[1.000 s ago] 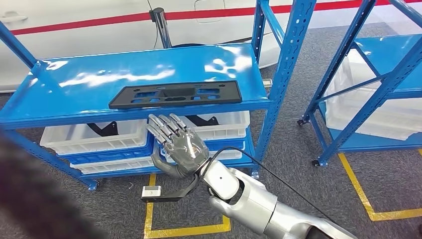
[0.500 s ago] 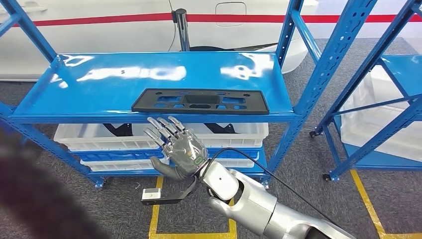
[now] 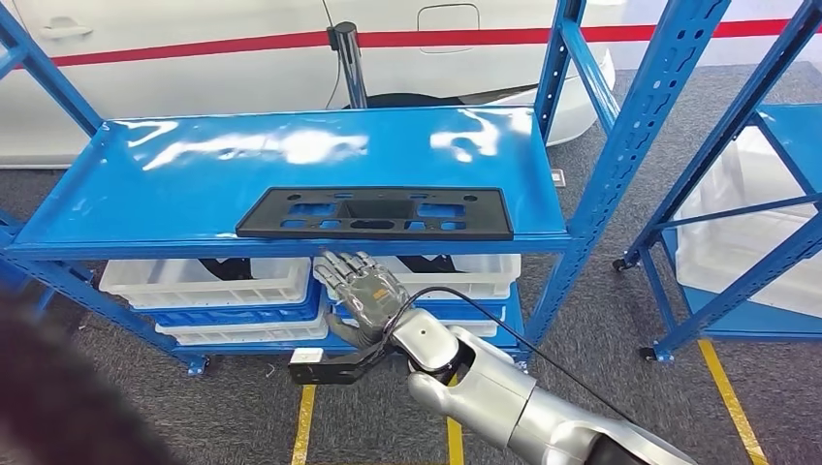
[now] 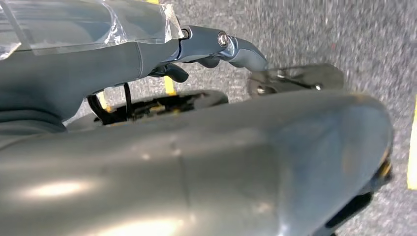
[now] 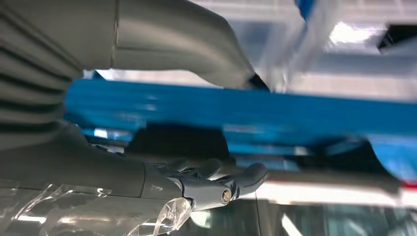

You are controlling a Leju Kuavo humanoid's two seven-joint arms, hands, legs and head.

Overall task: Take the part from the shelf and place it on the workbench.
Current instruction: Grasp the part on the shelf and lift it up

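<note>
**Flat black part at the shelf's front edge, right hand open just below it**

The black part (image 3: 376, 213) lies flat on the blue shelf (image 3: 194, 184), centre of the frame, its long axis running left to right along the shelf's front lip, cut-outs facing up. Just below it, at lower centre, the right hand (image 3: 364, 294) is raised with fingers (image 3: 339, 266) spread and extended toward the lip, holding nothing and apart from the part. White bins (image 3: 208, 281) sit on the tier beneath. The left hand (image 4: 211, 49) hangs over grey carpet; whether it is open cannot be told
</note>
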